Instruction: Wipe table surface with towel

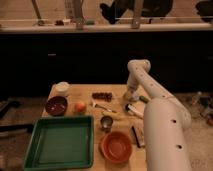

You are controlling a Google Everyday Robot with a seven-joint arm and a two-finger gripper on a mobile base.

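smooth tan wooden table surface (pixel 115 92), glossy white arm casing (pixel 162 125), shiny metal cup (pixel 106 122)

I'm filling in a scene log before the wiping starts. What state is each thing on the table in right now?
Gripper: shut, down at the table's far right.
Green tray: empty, near left corner.
Orange bowl: upright, looks empty.
Dark red bowl: upright, left side.
Metal cup: upright, between tray and bowl.
White cup: upright, far left corner.
Orange fruit: whole, beside the dark bowl.
Table: cluttered.
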